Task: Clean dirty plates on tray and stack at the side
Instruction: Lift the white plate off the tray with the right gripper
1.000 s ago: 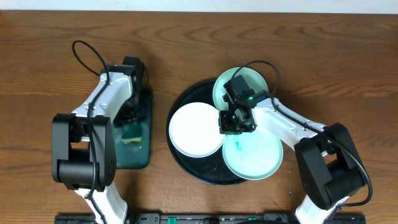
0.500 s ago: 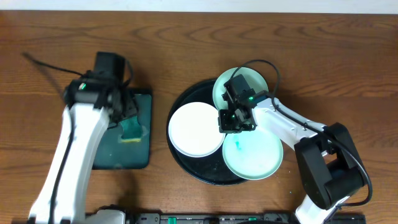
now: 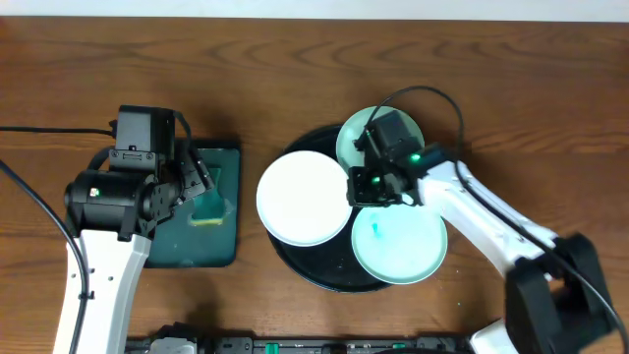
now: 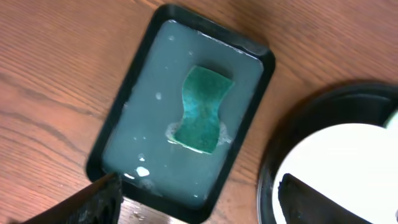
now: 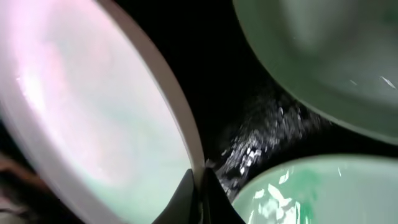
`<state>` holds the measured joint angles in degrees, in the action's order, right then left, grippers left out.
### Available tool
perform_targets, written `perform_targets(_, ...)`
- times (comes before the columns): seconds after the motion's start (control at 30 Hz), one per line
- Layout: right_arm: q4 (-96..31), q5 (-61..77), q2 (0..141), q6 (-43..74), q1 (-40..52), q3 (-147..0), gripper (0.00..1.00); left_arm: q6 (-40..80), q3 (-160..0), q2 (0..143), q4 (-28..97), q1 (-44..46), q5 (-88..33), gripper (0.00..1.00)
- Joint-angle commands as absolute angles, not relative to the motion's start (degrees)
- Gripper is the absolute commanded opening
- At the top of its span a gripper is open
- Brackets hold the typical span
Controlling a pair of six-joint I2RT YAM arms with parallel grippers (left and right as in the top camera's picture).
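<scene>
A white plate is held up over the round black tray, on which lie two pale mint plates, one at the back, one in front with a teal smear. My right gripper is shut on the white plate's right rim. The right wrist view shows its fingertips pinching the white plate at that rim, with the mint plates beside it. My left gripper hangs open and holds nothing, above a green sponge; its fingers stand wide apart.
The sponge lies in shallow soapy water in a dark-green rectangular tray left of the black tray. A cable loops over the right arm. Bare wooden table surrounds both trays.
My left gripper has opened wider and risen away from the sponge, which stays in the green tray. The white plate has shifted slightly left in my right gripper's grip.
</scene>
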<state>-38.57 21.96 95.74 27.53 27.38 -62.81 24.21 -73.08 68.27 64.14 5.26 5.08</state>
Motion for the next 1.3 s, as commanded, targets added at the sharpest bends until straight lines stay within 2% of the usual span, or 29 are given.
perform_targets(0.0,-41.4,26.3,91.0,31.7,24.9,-63.0,0.02,24.3,-73.1,68.6,64.3,5.2,1.9,0.82)
perform_targets(0.13,-47.9,30.8,88.6,34.2,21.8,-63.0,0.02,24.3,-73.1,68.6,64.3,5.2,1.9,0.82)
perform_targets(0.37,-57.3,49.9,88.5,27.0,18.0,-63.0,0.02,24.3,-73.1,68.6,64.4,5.2,1.9,0.83)
perform_targets(0.53,-54.8,55.8,88.5,24.3,18.1,-63.0,0.01,24.3,-73.1,68.6,64.4,5.2,1.9,0.83)
perform_targets(0.77,-40.8,29.9,88.5,22.5,18.2,-63.0,0.02,24.3,-73.1,68.6,64.4,5.2,1.9,0.83)
perform_targets(0.93,-35.3,19.6,88.5,15.8,19.6,-63.0,0.02,24.3,-73.1,68.6,64.4,5.2,1.9,0.83)
perform_targets(1.13,-37.6,14.0,88.4,14.5,22.8,-64.8,0.02,24.3,-73.1,68.6,64.4,5.2,1.9,0.83)
perform_targets(1.27,-41.5,1.7,88.4,12.0,27.4,-68.1,0.01,24.3,-73.1,68.6,64.4,5.2,1.9,0.83)
